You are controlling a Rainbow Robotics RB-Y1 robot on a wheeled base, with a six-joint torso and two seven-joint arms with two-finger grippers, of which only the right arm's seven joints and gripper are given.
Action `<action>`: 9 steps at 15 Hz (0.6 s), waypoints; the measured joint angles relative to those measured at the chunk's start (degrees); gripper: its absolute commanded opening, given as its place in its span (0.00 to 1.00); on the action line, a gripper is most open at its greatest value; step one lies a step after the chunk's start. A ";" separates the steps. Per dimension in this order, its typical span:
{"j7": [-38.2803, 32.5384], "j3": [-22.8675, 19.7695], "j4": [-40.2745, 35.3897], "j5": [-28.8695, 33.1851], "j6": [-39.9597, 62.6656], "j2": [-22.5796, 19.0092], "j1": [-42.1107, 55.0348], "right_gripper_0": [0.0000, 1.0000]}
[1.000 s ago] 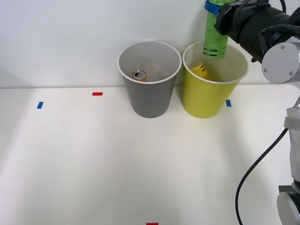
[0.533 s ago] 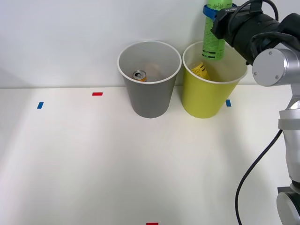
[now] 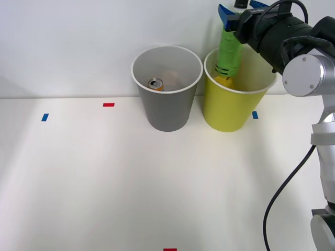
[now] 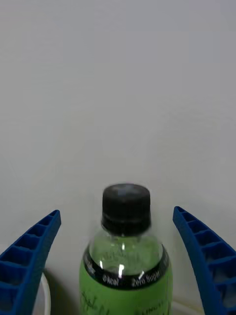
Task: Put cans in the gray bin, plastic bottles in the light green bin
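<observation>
Released since the earlier frame, the green-labelled plastic bottle (image 3: pixel 229 55) now drops upright into the light green bin (image 3: pixel 230 112). Right pincer (image 3: pixel 242 10) stands apart above it. Judged nearly complete: a can (image 3: pixel 155 84) lies in the gray bin (image 3: pixel 166 112).

Looks like a robotics lab test bench, not a home or shop. Evidence: bare white table (image 3: pixel 157 183) against a plain white wall (image 3: pixel 78 42), no furniture or clutter. Small coloured tape markers stuck on the tabletop: a blue marker (image 3: pixel 45 117) and a red marker (image 3: pixel 108 104) far off to the gripper's left, another blue marker (image 3: pixel 255 114) below the gripper beside the light green bin (image 3: pixel 230 107), and one more red marker (image 3: pixel 169 250) at the table's near edge. Those read as placement references for repeatable trials. The robot arm (image 3: pixel 293 42) with exposed black cable (image 3: pixel 285 188) hanging down its side fits an experimental rig. Two identical-shape bins, the gray bin (image 3: pixel 166 107) and the lime one, are set side by side below the gripper as sorting targets.
</observation>
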 measured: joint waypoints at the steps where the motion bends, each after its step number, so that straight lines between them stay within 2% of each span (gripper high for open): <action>1: 0.41 0.20 -1.48 -0.08 0.00 -0.62 0.75 1.00; 5: 1.57 0.38 -13.01 0.20 -0.01 -3.12 8.81 1.00; 9: 1.88 -2.32 -27.84 0.46 -0.01 -5.01 22.48 1.00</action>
